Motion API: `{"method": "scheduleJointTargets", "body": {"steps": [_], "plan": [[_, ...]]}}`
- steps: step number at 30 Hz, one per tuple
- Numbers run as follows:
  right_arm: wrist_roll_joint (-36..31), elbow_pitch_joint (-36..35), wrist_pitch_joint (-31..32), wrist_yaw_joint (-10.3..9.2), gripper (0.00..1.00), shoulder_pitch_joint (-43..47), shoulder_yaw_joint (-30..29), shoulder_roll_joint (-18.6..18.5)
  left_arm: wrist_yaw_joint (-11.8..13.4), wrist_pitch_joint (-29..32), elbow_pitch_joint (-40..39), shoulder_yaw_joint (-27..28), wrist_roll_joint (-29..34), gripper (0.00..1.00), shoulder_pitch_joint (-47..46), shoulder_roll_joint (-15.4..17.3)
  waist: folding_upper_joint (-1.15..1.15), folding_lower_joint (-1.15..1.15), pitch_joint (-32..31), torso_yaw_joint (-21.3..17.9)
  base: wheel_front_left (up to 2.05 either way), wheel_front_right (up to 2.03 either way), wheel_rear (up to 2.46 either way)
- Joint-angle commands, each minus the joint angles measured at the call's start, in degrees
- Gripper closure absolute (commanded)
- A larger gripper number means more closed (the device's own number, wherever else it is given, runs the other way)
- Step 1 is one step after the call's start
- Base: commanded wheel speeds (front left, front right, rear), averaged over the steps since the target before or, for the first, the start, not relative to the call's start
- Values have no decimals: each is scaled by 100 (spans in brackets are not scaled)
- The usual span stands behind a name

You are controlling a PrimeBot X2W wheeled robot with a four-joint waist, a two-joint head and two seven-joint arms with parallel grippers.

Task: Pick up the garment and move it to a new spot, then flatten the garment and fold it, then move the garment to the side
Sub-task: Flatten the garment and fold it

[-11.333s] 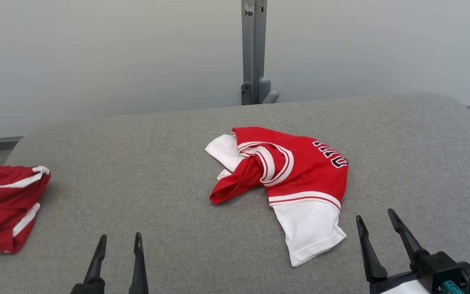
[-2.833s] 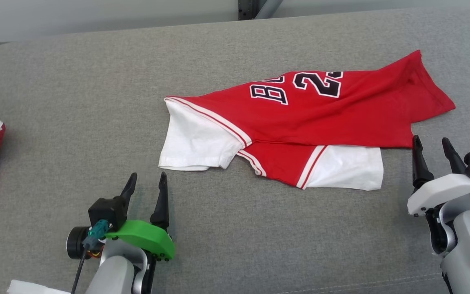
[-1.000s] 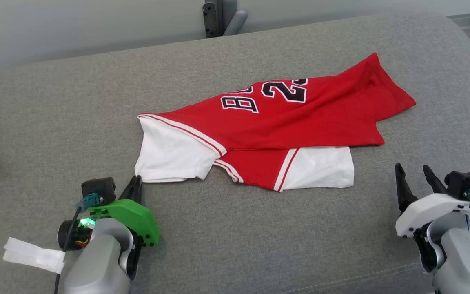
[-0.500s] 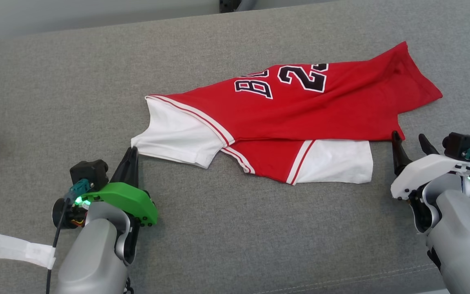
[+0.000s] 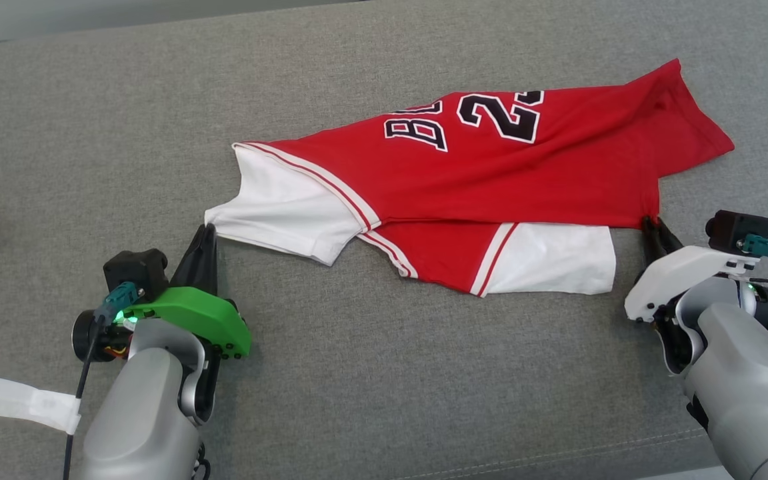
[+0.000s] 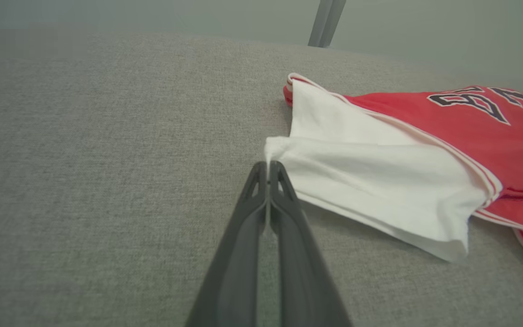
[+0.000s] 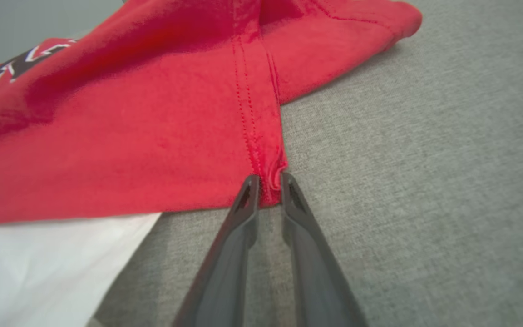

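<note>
Now, at the left gripper (image 6: 268, 165): dark tapered fingers pressed together, pinching the corner of a soft white sleeve of the garment (image 5: 491, 180). At the right gripper (image 7: 268, 179): a narrow gap only, nipping the stitched red hem corner, bunched between the tips. Beyond, lying flattish and creased on the grey woven surface (image 5: 357, 373), strung between both grippers: red knit body with black, white-edged numerals, white sleeves trimmed in red stripes, one poking out from under the red.
</note>
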Motion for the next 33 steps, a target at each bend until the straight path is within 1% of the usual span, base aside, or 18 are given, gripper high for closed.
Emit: {"method": "scheduleJointTargets", "body": {"steps": [1, 6, 9, 12, 14, 19, 24, 29, 33], "plan": [[-12, 11, 1, -9, 100, 53, 68, 2, 34, 10, -54, -2, 6, 100, 75, 60, 0, 0, -10, -30, 0, 0, 0], [42, -237, -1, -8, 100, 129, 49, -110, 34, -84, -284, 108, -118, 100, 153, 71, 0, 0, -133, -85, 0, 0, 0], [162, -542, -1, -8, 100, 211, 0, -135, -116, -144, -493, 287, -366, 100, 213, -15, 0, 0, -290, -102, 0, 0, 0], [581, -910, 3, -8, 100, 247, -8, -154, -287, -193, -720, 478, -686, 100, 223, -82, 0, 0, -512, -129, 0, 0, 0], [966, -1249, 156, -8, 100, 185, 64, -222, -383, -200, -956, 520, -776, 100, 115, -67, 0, 0, -671, -167, 0, 0, 0], [1864, -2208, 804, -7, 100, -72, 155, -714, -486, -221, -1348, 576, -982, 100, -214, -13, 0, 0, -1033, -232, 0, 0, 0], [2461, -2841, 1418, -7, 100, -407, -17, -1242, -521, 10, -1554, 574, -1541, 100, -803, -16, 0, 0, -1336, -234, 0, 0, 0], [2629, -3159, 1946, -7, 100, -776, -190, -1634, -530, 381, -1753, 558, -2033, 100, -1458, 49, 0, 0, -1577, -211, 0, 0, 0], [2596, -3302, 2223, -7, 100, -1014, -293, -1807, -531, 635, -1863, 534, -2177, 100, -1845, 136, 0, 0, -1685, -206, 0, 0, 0]]}}
